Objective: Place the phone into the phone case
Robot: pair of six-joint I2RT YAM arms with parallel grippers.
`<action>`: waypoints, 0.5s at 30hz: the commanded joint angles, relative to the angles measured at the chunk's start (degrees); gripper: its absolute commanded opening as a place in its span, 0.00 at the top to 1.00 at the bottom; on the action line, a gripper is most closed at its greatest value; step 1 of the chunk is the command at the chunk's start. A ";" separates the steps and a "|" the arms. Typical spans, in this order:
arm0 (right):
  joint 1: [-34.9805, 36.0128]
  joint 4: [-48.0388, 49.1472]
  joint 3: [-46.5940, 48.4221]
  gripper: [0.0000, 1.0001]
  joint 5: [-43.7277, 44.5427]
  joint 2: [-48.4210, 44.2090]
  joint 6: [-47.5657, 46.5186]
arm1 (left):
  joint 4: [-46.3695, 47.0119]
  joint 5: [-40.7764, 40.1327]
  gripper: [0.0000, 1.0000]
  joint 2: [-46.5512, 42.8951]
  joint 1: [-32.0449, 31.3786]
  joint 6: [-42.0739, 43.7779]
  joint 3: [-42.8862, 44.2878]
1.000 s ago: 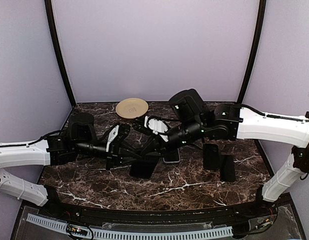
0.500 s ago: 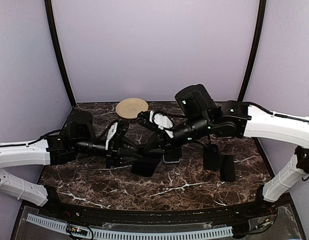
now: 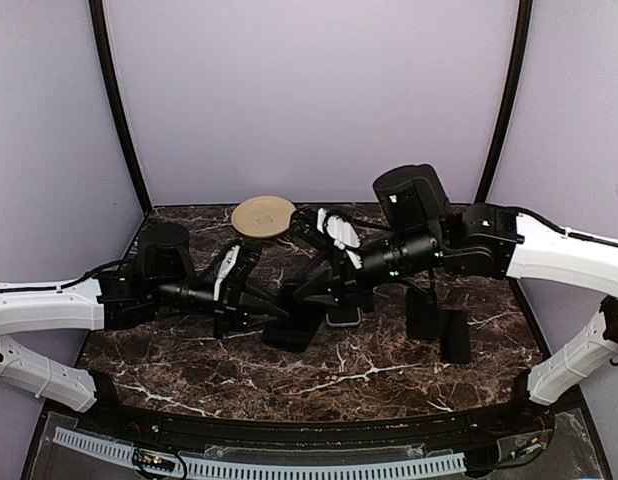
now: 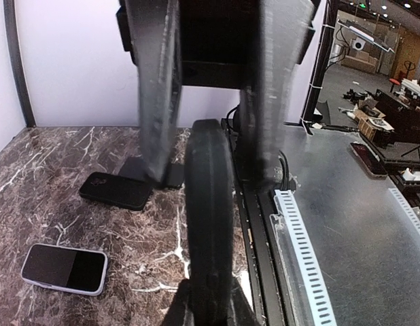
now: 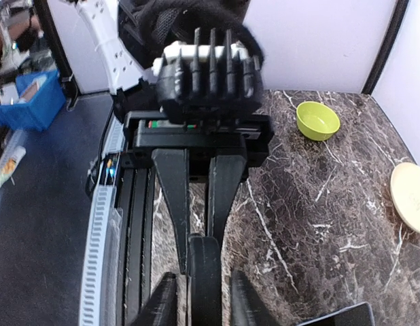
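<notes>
Clamping the case [image 4: 208,231] edge-on, the left hand [image 4: 210,178] holds it well above the table [image 4: 40,163], fingers pressed together on its two faces. The right hand [image 5: 204,288] meets the same case from the opposite side. Its fingers stand slightly parted, one on each face with a thin gap showing, so it does not look like a grip.

The phone [image 4: 64,268] lies flat on the table, screen up, just beside and below the held case on the right arm's side. From above it is mostly hidden under the right hand, with only one end showing. Its long axis seems to run from the far wall toward the near edge — crosswise to the left hand's reach. It is a slim slab with dark glass and a pale, rounded rim.

The right hand is the nearer one and sits almost over the phone, so it is the likelier one to fetch it, by dropping down and closing across the narrow width. Which face of the case is the open one cannot be told — the case shows only as a black shape.
</notes>
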 commanded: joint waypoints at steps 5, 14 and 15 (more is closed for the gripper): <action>-1.09 19.35 -15.08 0.35 1.32 -10.55 7.44 | 17.93 -0.09 1.00 -6.89 2.70 -11.48 -5.34; -1.30 32.43 -19.59 0.57 -3.50 -7.91 15.50 | 26.08 3.80 1.00 -5.72 3.93 -16.99 -7.14; -1.31 33.46 -19.77 0.60 -3.58 -7.73 15.75 | 26.50 3.96 1.00 -5.64 3.94 -17.33 -7.21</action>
